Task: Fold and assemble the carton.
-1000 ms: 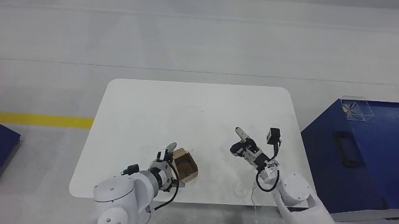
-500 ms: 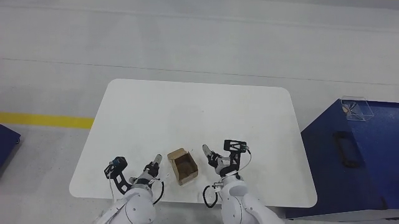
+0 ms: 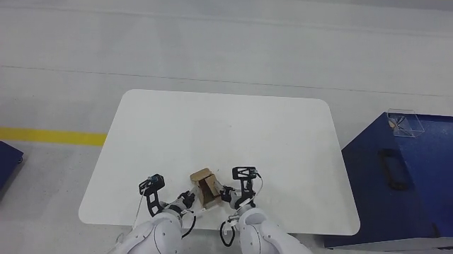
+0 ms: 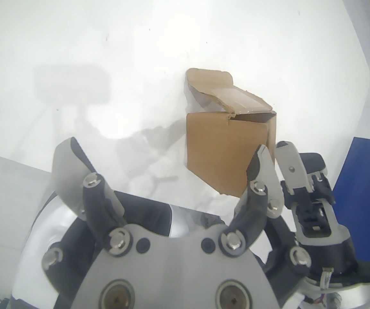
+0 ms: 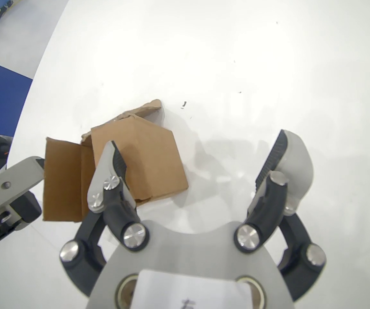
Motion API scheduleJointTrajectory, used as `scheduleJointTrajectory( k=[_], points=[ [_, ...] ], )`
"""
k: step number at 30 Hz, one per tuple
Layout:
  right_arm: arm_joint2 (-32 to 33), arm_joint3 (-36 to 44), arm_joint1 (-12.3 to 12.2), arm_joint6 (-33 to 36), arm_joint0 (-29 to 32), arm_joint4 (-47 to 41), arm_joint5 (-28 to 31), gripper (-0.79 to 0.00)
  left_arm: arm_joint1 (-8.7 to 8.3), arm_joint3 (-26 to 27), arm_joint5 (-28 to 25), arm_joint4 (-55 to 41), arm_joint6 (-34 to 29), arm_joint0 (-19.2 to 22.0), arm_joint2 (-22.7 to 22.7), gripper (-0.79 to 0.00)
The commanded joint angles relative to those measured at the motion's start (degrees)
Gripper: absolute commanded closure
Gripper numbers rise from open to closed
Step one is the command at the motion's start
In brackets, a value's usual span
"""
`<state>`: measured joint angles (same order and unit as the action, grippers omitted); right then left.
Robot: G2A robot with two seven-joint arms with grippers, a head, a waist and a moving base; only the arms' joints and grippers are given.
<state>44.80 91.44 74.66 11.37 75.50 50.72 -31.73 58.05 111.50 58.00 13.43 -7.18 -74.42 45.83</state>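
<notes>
Now, carton: the small brown cardboard carton (image 3: 207, 187) stands on the white rounded table (image 3: 212, 119), between the two grippers. It is half-formed, with its walls up, one ragged flap tilted over the open top and another sticking outward.
Left gripper: the left gripper (image 4: 167, 159) sits just beside the carton on its left, spread wide and empty. One fingertip (image 4: 262, 162) is at or very near a side wall; I cannot tell if it touches.
Right gripper: the right gripper (image 5: 197, 146) sits just beside the carton on the opposite side, likewise spread and holding nothing.
Step, as I judge it: bracketing the carton before pressing the flaps in.
Risk, sliding: the carton looks light and nothing pins it, so an uneven push would likely shove or tip it toward the other gripper.
Risk, flaps: the torn edges could buckle or snag a fingertip instead of folding at the crease.
Risk, crowding: the fingers are close together at the carton and may collide.
</notes>
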Motion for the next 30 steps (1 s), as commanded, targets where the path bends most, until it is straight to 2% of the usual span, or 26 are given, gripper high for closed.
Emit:
scheduleJointTrajectory(
  k=[1,5,13,18,22,25,30],
  points=[
    [-0.2,-0.9,0.3,0.2,-0.3,0.2,0.0,-0.785,0.54,-1.2,0.0,1.8,-1.0,0.4,-0.6,-0.785],
    [-0.5,-2.7,1.0,-0.1,-1.0,-0.1,-0.1,-0.785,1.85,-4.0,0.0,4.5,-3.6,1.5,-1.2,-0.785],
    [-0.5,-5.4,2.4,-3.2,-2.1,0.5,-1.6,-0.785,5.52,-7.6,0.0,8.5,-6.2,2.0,-1.6,-0.785],
    [-0.1,-7.4,3.3,-5.3,-4.0,1.1,-2.5,-0.785,8.07,-6.7,0.0,7.8,-5.6,0.6,0.2,-0.785],
    [0.9,-7.0,4.1,-10.4,-4.0,-1.2,-2.0,-0.785,9.8,-4.1,0.0,5.9,-2.3,-1.8,2.8,-0.785],
    [2.2,-4.8,4.2,-14.8,-1.8,-2.6,1.3,-0.785,11.08,-0.2,0.0,2.7,2.7,-4.8,6.3,-0.785],
    [5.4,0.1,2.7,-14.1,4.5,-1.4,9.2,-0.785,13.44,5.0,0.0,-6.0,12.6,-9.2,12.6,-0.785]
  ],
)
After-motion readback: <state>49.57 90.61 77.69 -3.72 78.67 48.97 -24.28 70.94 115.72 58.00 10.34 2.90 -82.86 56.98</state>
